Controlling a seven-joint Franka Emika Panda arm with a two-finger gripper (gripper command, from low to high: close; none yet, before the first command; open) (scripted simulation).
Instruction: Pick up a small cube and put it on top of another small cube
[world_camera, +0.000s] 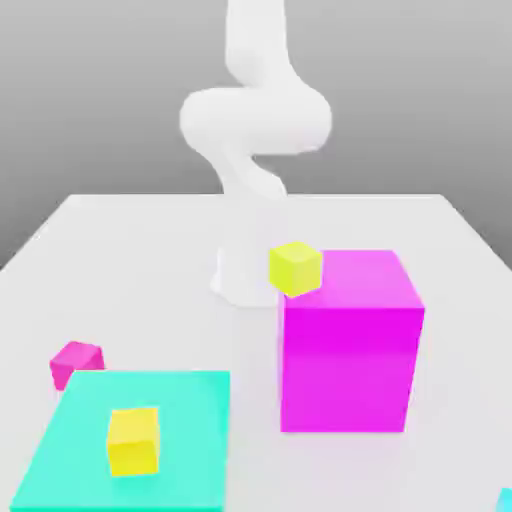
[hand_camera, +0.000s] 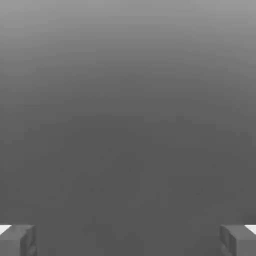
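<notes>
Exterior view: yellow cube (world_camera: 133, 440) sits on teal slab (world_camera: 130, 440), another yellow cube (world_camera: 295, 268) by magenta block (world_camera: 350, 340). Tool (hand_camera: 128, 240) spread wide, empty. Nothing stacked; pickup not yet begun.

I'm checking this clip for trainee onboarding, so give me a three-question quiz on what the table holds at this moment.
1. True or false: the small yellow cube nearer the camera rests on the flat teal square mat.
2. Which colour is the large cube: A) teal, B) magenta, C) yellow?
3. Fill in: the small magenta cube sits just past the mat's far corner on the exterior view's ____.

Key: 1 true. 2 B. 3 left.

The second small yellow cube appears at the large cube's top far corner. The gripper fingers stand wide apart, holding nothing.
</notes>
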